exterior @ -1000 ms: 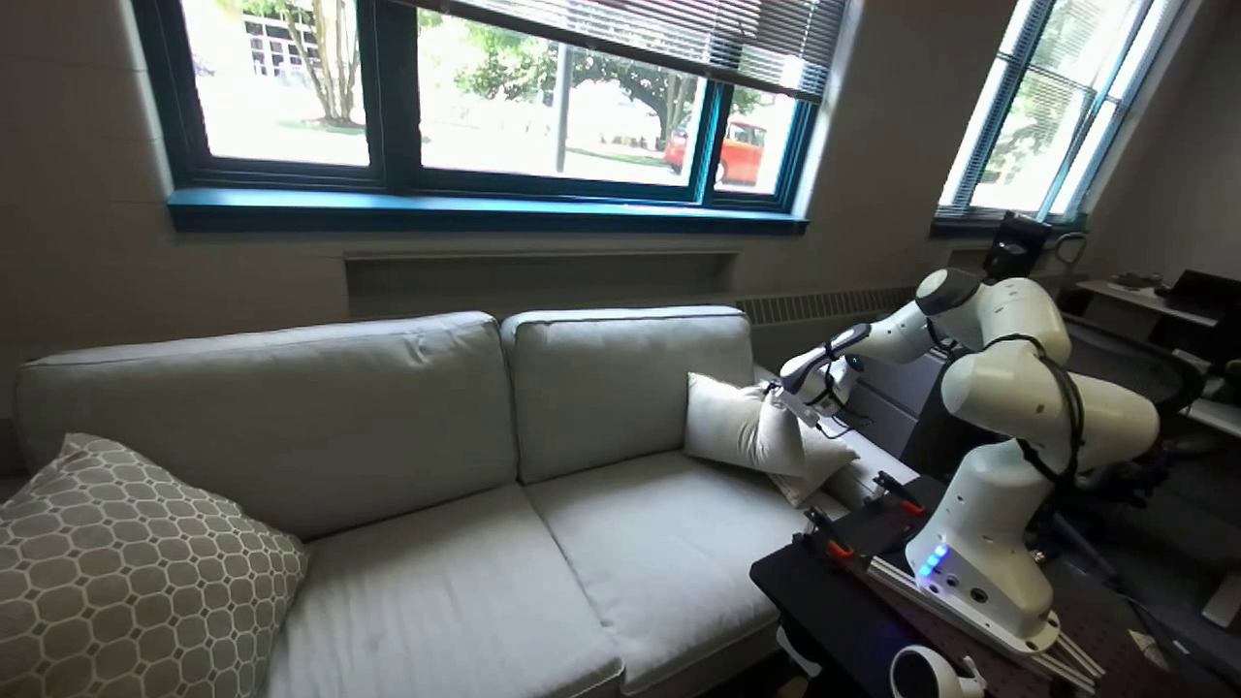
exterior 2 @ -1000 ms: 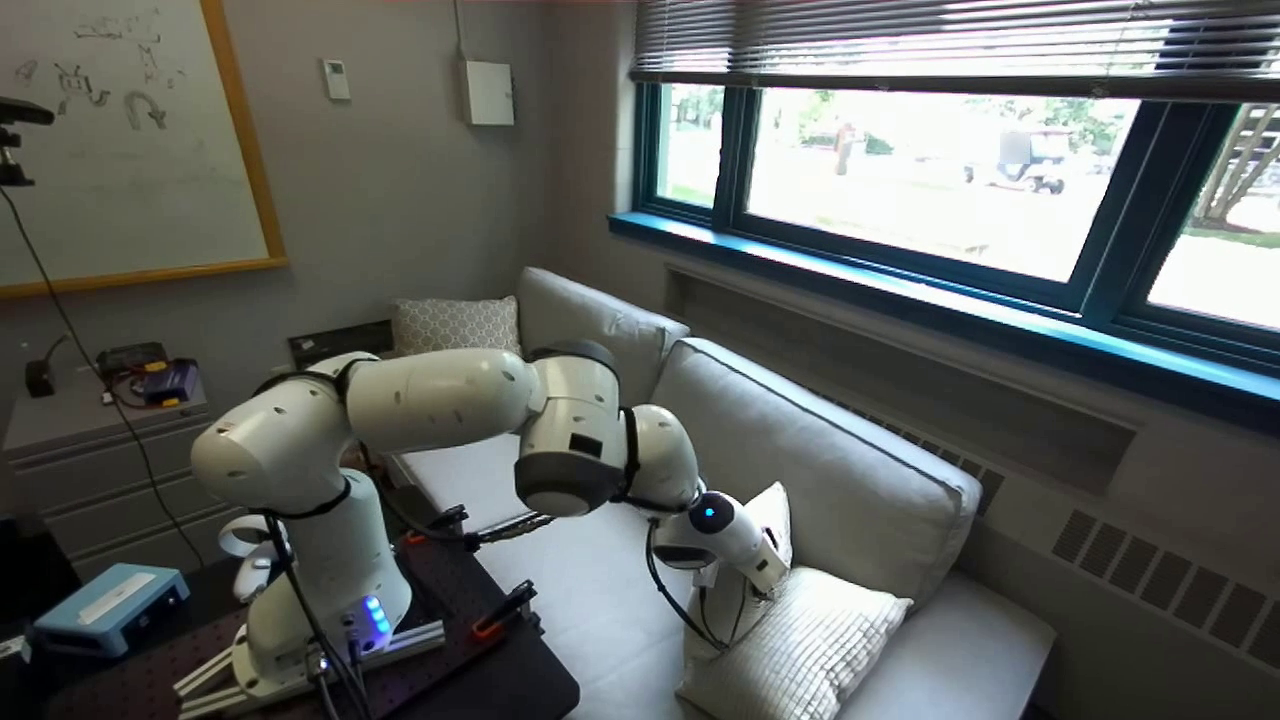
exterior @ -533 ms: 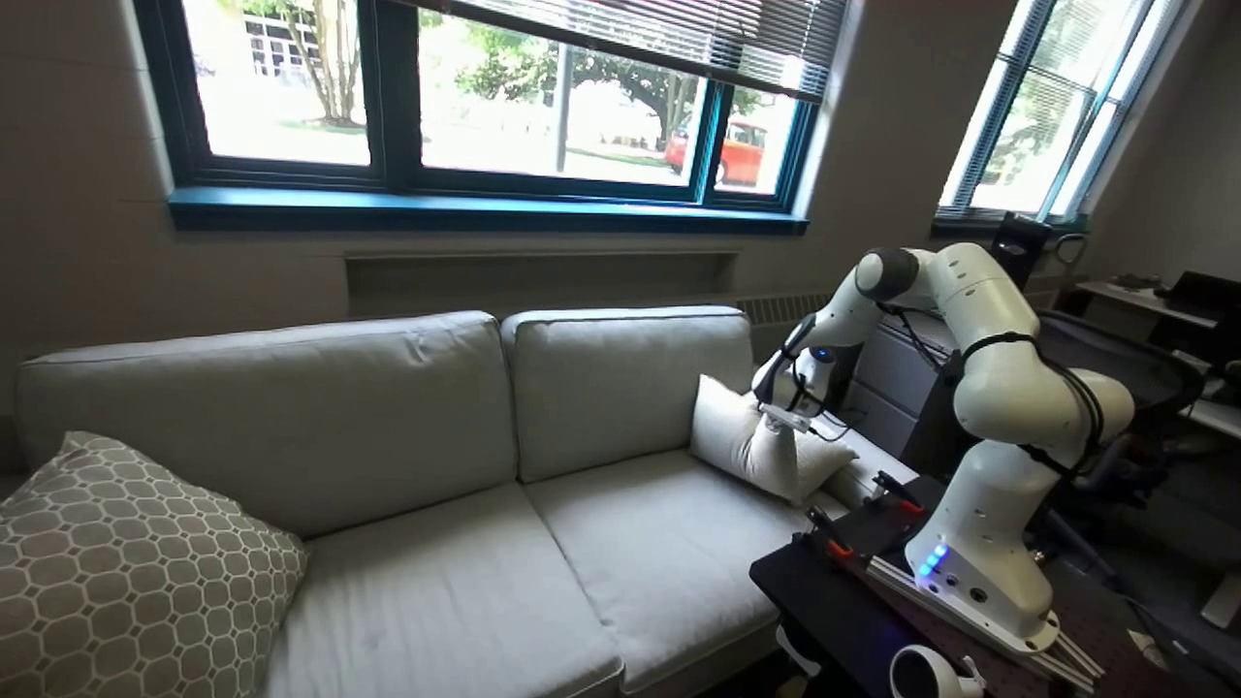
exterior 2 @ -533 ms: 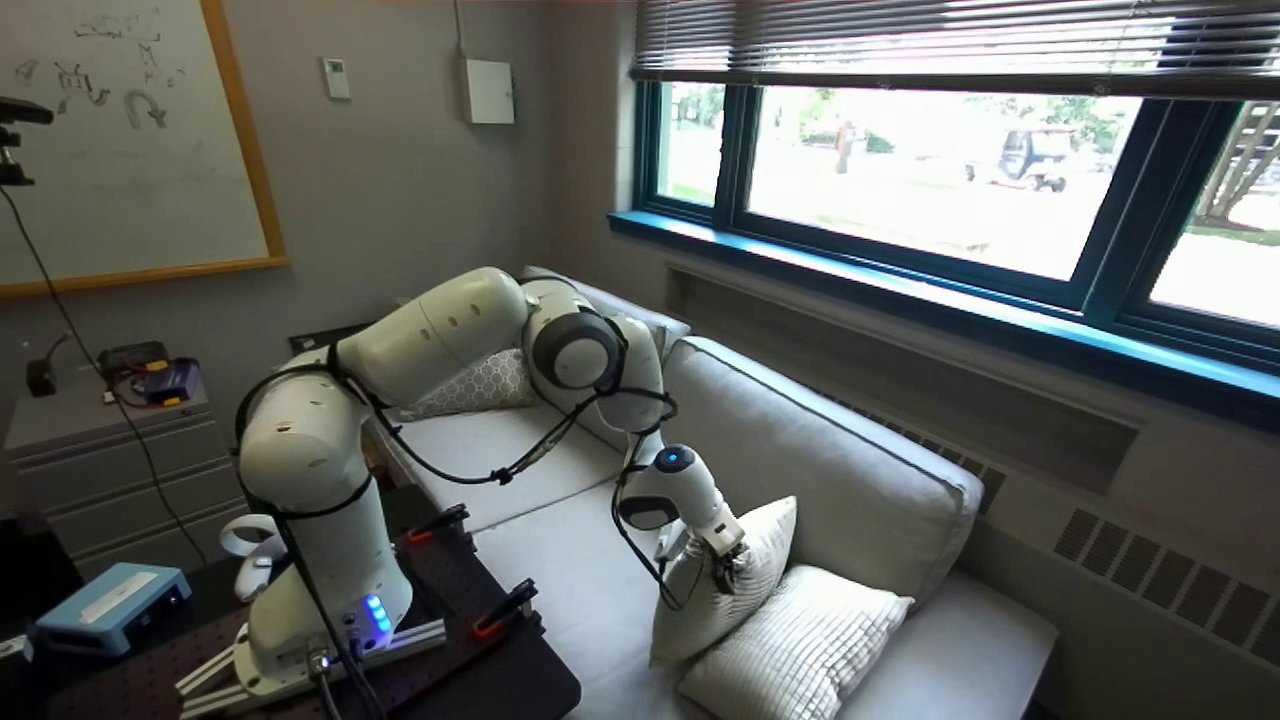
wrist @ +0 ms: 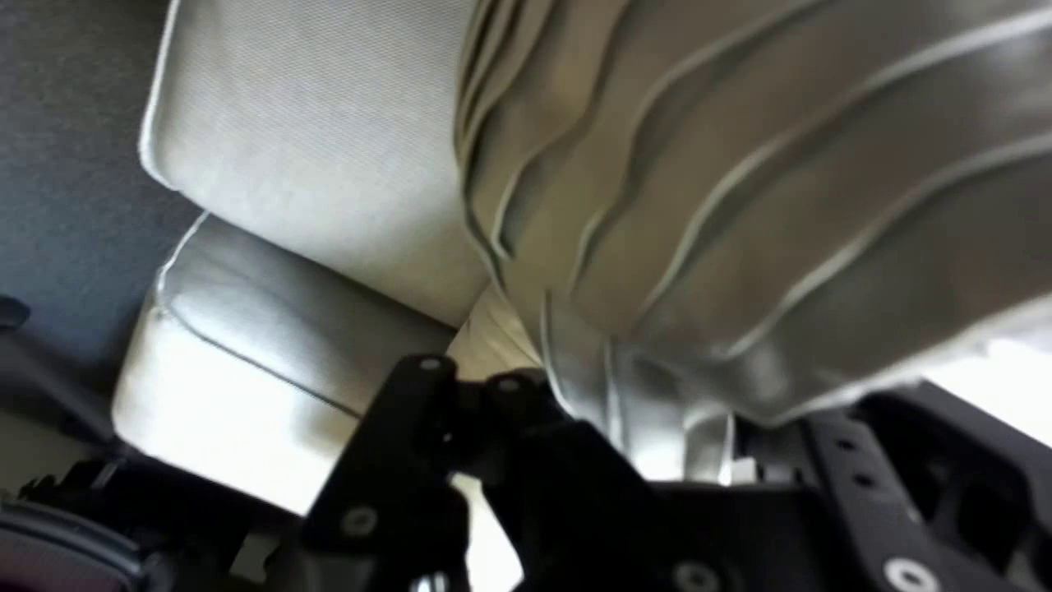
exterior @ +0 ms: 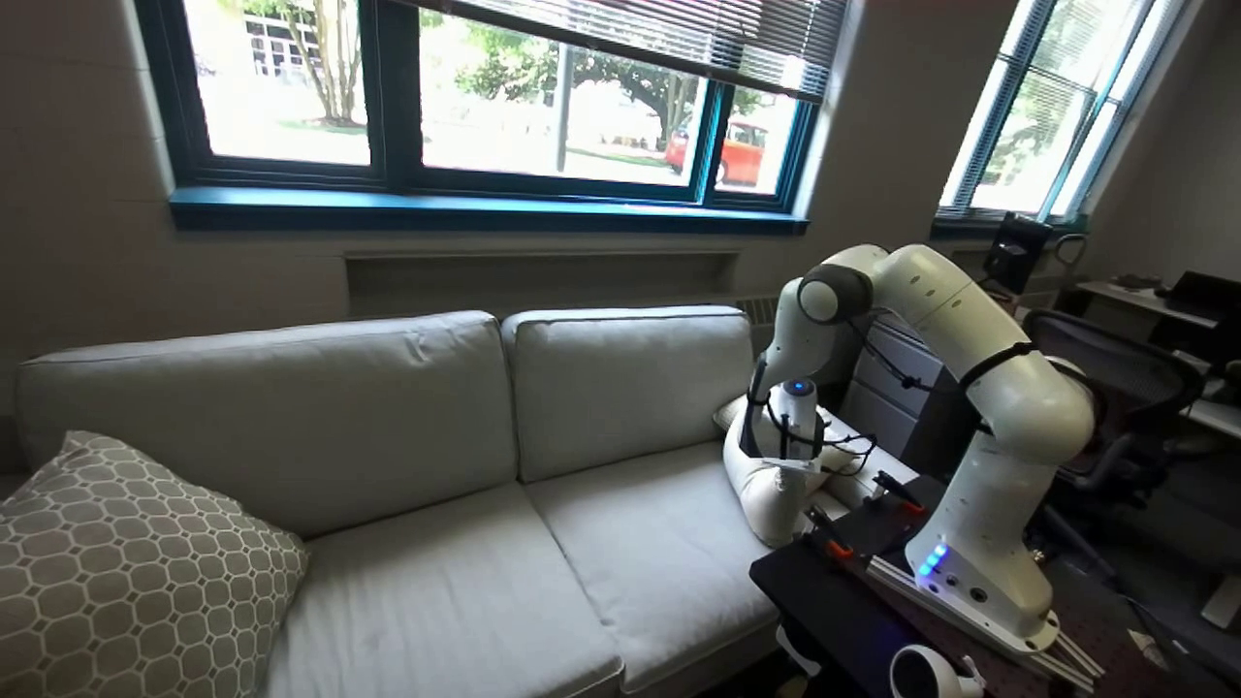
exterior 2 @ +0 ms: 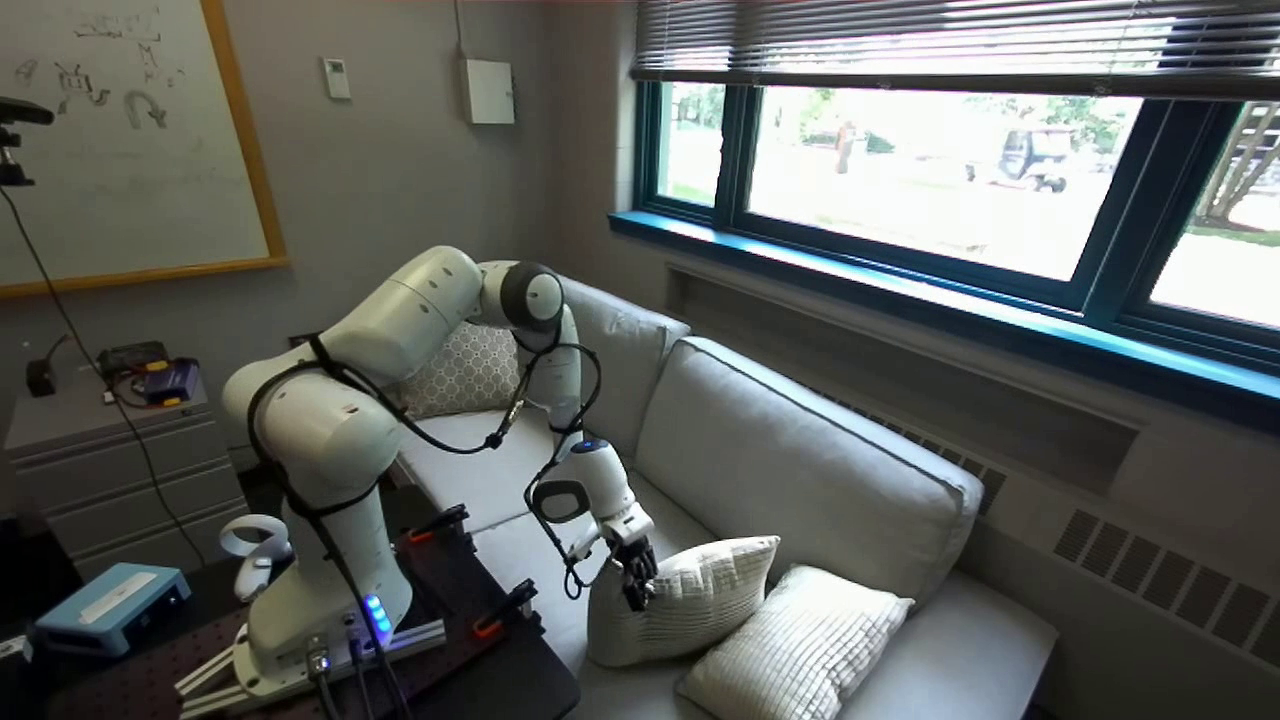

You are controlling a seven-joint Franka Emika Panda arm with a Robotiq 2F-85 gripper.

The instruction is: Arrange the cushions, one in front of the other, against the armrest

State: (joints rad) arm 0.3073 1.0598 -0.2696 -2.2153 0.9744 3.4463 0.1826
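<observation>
A cream-white pleated cushion (exterior 2: 705, 590) is pinched by my gripper (exterior 2: 637, 588) at its side nearer the robot's table, and leans over on the sofa seat. In the wrist view its folded fabric (wrist: 740, 181) runs down between the gripper's (wrist: 649, 436) jaws, which are closed on it. The other cushion (exterior 2: 800, 645) rests tilted beside it, on the armrest side; in the wrist view only a sliver of this cushion (wrist: 493, 337) shows. Past it lies the sofa's armrest (exterior 2: 990, 645), seen in both exterior views. The fingertips are hidden behind the arm and cushion in an exterior view.
A grey lattice-patterned cushion (exterior: 136, 572) sits at the sofa's far end. Back cushions (exterior 2: 800, 470) rise behind the seat. The robot's black table (exterior: 824, 582) with orange-black clamps (exterior: 829, 533) borders the sofa front close to the held cushion. Cables hang from the arm.
My gripper has drawn the held cushion away from the backrest, toward the robot's table, turning it as it moves. The other cushion has stayed in place.
</observation>
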